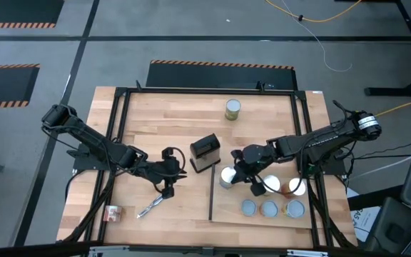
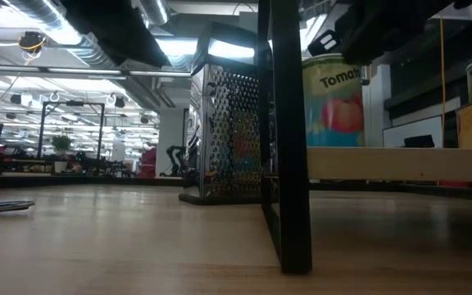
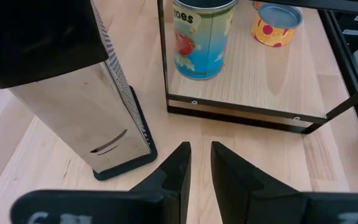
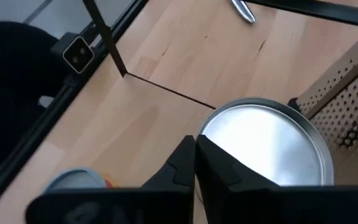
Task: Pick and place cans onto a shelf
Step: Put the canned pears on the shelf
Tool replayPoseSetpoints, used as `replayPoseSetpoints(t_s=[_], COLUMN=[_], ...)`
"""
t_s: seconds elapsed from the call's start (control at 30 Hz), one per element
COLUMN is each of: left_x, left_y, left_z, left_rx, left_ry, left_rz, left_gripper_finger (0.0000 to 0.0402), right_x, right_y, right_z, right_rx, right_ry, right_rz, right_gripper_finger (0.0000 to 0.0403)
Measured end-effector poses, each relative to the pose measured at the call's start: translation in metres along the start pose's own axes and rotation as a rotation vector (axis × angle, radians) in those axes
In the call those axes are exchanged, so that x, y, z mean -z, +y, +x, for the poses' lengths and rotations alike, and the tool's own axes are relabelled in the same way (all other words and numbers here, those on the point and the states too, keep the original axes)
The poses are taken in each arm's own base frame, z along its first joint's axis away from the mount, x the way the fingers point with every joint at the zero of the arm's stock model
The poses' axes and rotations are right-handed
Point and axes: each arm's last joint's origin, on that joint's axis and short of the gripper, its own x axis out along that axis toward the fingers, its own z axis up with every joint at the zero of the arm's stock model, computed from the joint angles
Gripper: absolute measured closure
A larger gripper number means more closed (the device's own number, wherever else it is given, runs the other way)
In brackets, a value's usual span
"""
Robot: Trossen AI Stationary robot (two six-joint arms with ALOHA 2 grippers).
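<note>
Several cans stand on the shelf [image 1: 228, 203] at the table's near right, among them a silver-topped tomato can [image 1: 227, 176] at the shelf's left edge. Another can [image 1: 232, 108] stands at the far side, and one [image 1: 111, 213] lies at the near left. My right gripper [image 1: 242, 164] is shut with nothing between its fingers. Its fingertips [image 4: 194, 142] stand over the rim of the tomato can [image 4: 263, 143]. My left gripper [image 1: 166, 178] hovers left of the black-topped metal box [image 1: 205, 152]. Its fingers [image 3: 201, 152] stand a little apart around nothing. My right gripper's shut fingertips [image 4: 185, 149] slant down over the edge of the silver top [image 4: 219, 134] of the tomato can. Whether they touch it I cannot tell.
The perforated metal box [image 3: 73, 93] stands upright just left of the shelf's black bar [image 3: 241, 115]. A thin silver tool [image 1: 150, 207] lies at the near left. A black frame [image 1: 120, 93] runs around the table, and one of its posts [image 2: 289, 131] stands by the shelf.
</note>
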Motion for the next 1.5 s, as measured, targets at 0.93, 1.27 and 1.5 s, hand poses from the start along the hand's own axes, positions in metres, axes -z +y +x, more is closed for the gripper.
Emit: replayPoseSetpoints(t_s=[0.93,1.27,1.5], left_x=[0.000,0.000,0.000], left_y=[0.000,0.000,0.000], left_z=[0.000,0.000,0.000], left_rx=[0.003,0.003,0.005], left_ry=[0.001,0.000,-0.002], left_rz=[0.017,0.017,0.016], left_gripper_finger=[0.0347,0.0347,0.0347], right_x=[-0.001,-0.009,-0.017], right_y=[0.002,0.004,-0.002], right_z=[0.000,-0.012,-0.050], right_rx=[-0.054,-0.050,0.029], right_ry=[-0.008,-0.085,-0.189], right_rz=[0.122,0.045,-0.027], right_gripper_finger=[0.0312,0.0309,0.0309])
